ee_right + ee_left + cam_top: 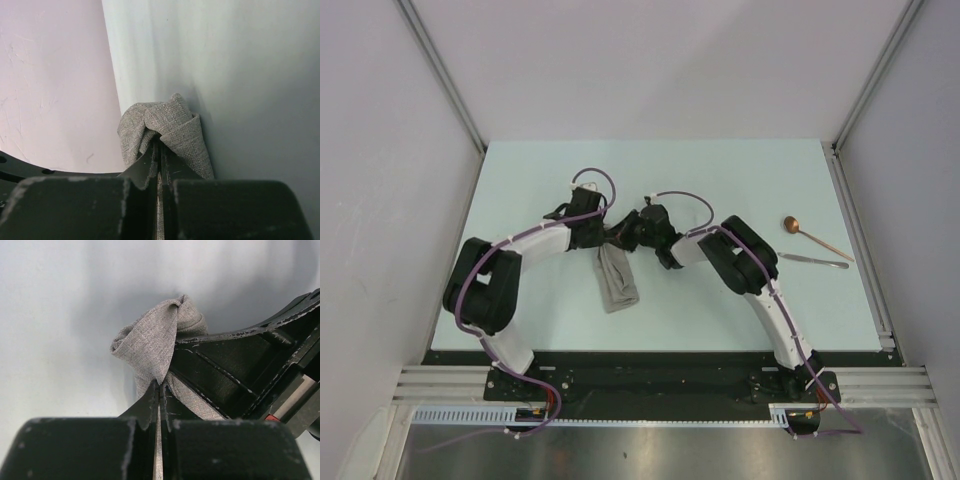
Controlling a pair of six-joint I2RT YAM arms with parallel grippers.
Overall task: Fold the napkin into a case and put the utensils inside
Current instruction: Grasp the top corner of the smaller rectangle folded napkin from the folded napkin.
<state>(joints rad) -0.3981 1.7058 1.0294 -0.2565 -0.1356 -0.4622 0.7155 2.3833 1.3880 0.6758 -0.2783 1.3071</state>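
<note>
The grey-beige napkin [616, 277] lies as a narrow folded strip at mid table, its far end pinched by my two grippers, its near end trailing toward me. My left gripper [603, 236] is shut on its upper edge; in the left wrist view the napkin [152, 337] bunches just past the shut fingertips [160, 384]. My right gripper [629, 233] is shut on the same end, close beside the left, with the napkin [167, 125] folded over its tips [160, 145]. At the right lie the utensils: a copper spoon [816, 239] and a thin silvery piece [814, 261]. No case shape shows.
Pale walls enclose the table on the left, back and right. A metal rail [860, 240] runs along the right edge, just beyond the utensils. The right gripper's black body [240, 365] fills the right side of the left wrist view.
</note>
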